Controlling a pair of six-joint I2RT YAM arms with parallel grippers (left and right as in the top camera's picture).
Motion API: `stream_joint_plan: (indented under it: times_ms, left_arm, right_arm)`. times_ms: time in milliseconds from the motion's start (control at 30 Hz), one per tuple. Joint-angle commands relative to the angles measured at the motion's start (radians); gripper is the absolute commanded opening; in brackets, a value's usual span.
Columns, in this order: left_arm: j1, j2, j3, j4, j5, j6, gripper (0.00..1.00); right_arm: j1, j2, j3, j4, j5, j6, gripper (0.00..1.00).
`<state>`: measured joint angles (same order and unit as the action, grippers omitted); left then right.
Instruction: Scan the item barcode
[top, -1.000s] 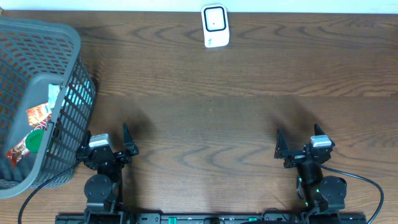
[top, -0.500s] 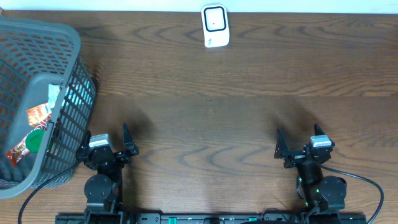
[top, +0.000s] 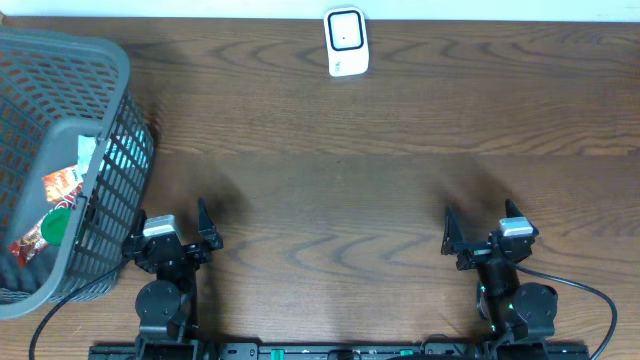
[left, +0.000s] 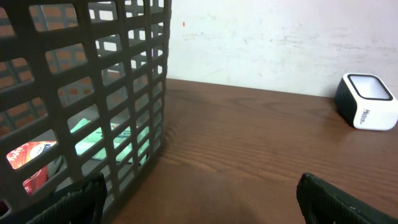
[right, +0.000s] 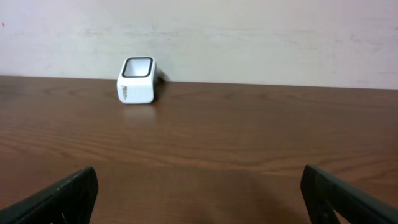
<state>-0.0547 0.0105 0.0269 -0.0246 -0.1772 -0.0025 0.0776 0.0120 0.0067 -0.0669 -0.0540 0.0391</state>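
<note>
Grey mesh basket (top: 125, 175), white barcode scanner (top: 346, 42)

The overhead camera is looking straight down on the whole tabletop (top: 340, 180). Both wrist cameras are sitting low near it, facing the far wall (right: 249, 37); both are sharing the white scanner (top: 347, 42), the left also catching the basket (left: 160, 93) close up

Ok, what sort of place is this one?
Probably a mock shop checkout in a lab: a white scanner on a wooden table, a grey basket of packets, and a bare wall behind.
</note>
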Motion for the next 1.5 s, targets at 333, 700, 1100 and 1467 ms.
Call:
stream_joint_plan:
  times_ms: [333, 700, 1100, 1467]
  left_arm:
    - [0.004, -0.005, -0.023, -0.034, 0.009, 0.009, 0.98]
    - [0.004, -0.005, -0.023, -0.034, 0.009, 0.009, 0.98]
    - [0.003, -0.005, -0.023, -0.02, 0.026, -0.013, 0.98]
    - [0.003, -0.005, -0.022, -0.007, 0.529, -0.202, 0.98]
  right_arm:
    - [-0.004, -0.005, -0.001, -0.005, 0.003, -0.011, 0.99]
    - [-0.004, -0.005, -0.001, -0.005, 0.003, -0.011, 0.99]
    - [-0.004, -0.005, -0.001, -0.005, 0.003, -0.011, 0.99]
    - [-0.004, -0.005, -0.001, -0.004, 0.003, -0.011, 0.99]
